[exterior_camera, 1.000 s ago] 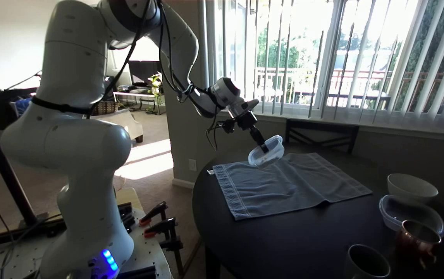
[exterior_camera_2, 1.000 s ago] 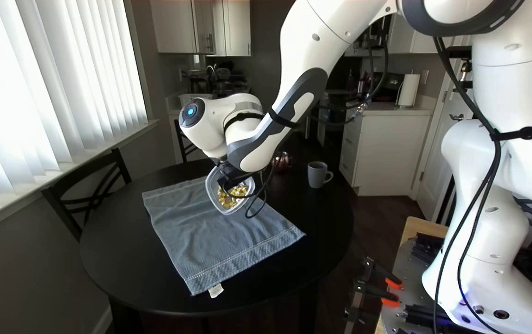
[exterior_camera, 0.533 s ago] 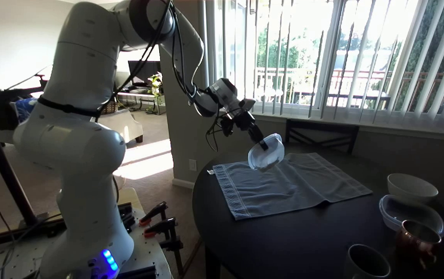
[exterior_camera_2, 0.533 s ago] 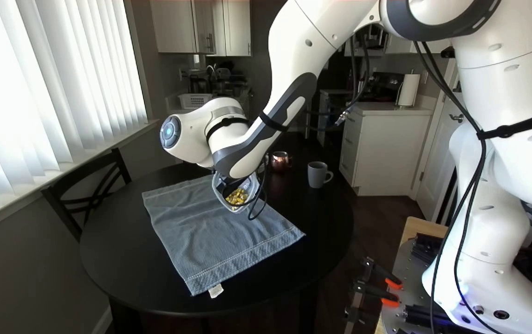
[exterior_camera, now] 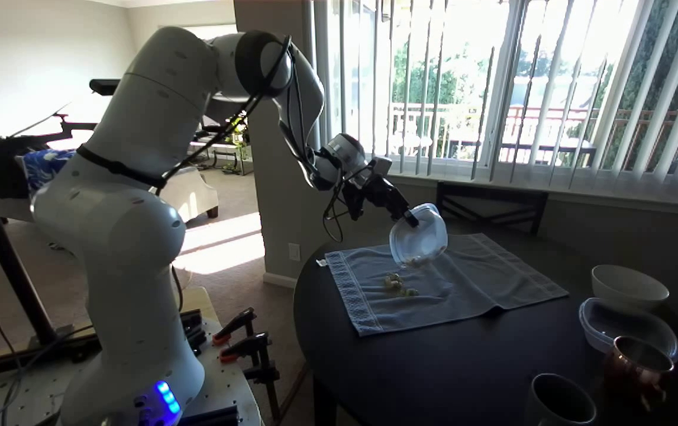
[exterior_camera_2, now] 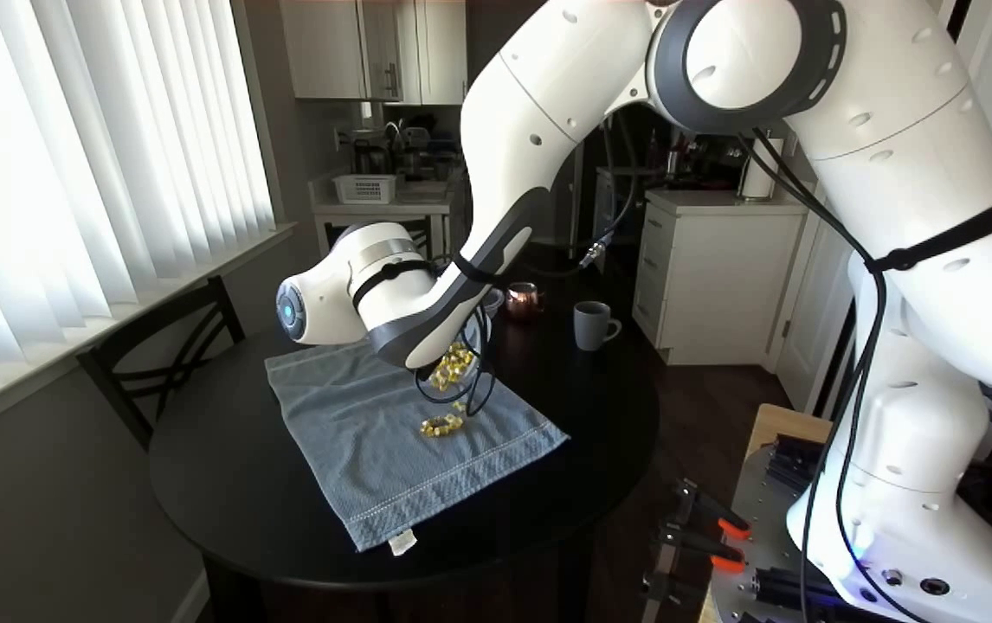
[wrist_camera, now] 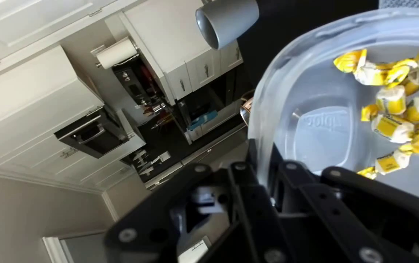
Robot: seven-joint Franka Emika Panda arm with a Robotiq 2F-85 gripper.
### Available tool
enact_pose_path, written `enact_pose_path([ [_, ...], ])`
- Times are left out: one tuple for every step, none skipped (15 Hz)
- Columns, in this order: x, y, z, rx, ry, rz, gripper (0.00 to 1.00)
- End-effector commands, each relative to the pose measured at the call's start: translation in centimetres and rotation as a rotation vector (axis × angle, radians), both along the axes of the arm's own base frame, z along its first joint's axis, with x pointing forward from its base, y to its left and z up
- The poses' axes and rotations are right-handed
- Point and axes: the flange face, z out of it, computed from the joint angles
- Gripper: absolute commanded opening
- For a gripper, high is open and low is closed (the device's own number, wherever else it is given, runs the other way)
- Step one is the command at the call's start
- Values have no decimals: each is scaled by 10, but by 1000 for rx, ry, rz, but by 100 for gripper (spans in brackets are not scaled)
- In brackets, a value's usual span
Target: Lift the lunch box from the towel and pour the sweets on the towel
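While the hand [exterior_camera: 412, 220] pinches the tilted lunch box [exterior_camera: 425, 239], sweets [wrist_camera: 392, 126] lie inside and on the towel [exterior_camera_2: 366, 450].

You are looking over a dark, round counter [exterior_camera: 463, 367]. In an exterior view, a white bowl [exterior_camera: 623, 284] is sitting just beside a clear tub [exterior_camera: 617, 322], and a copper mug [exterior_camera: 639, 370] is standing in front; that side is lying in shade, so you are hardly seeing whether mug and tub are touching. A grey mug [exterior_camera_2: 593, 327] is standing upright near the copper one. A dark chair [exterior_camera: 493, 195] is standing between the counter and the vertical blinds [exterior_camera_2: 141, 156]. Farther off, a white basket [exterior_camera_2: 364, 189] is sitting below white cabinets [exterior_camera_2: 331, 52], and a paper roll [wrist_camera: 118, 53] is showing in the wrist view.
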Motion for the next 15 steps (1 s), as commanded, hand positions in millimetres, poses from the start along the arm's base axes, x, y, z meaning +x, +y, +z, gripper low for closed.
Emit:
enact_pose_path([
  [10,1,-8,-82,37,-5,1],
  [11,1,-11,-97,40,-6,1],
  [11,1,-14,-105,43,-9,1],
  [12,2,-16,-109,46,-10,1],
  [12,2,-18,-110,48,-11,1],
  [12,3,-19,-98,52,-7,1],
  [13,5,-20,-80,48,-9,1],
  [13,5,-21,-72,50,-14,1],
  [13,6,-21,-72,44,-16,1],
  [13,5,-20,-73,40,-19,1],
  [14,4,-20,-74,35,-22,1],
  [15,2,-19,-89,24,-26,1],
  [15,1,-18,-101,20,-30,1],
  [15,-1,-16,-102,25,-34,1],
  [16,-3,-15,-102,31,-42,1],
])
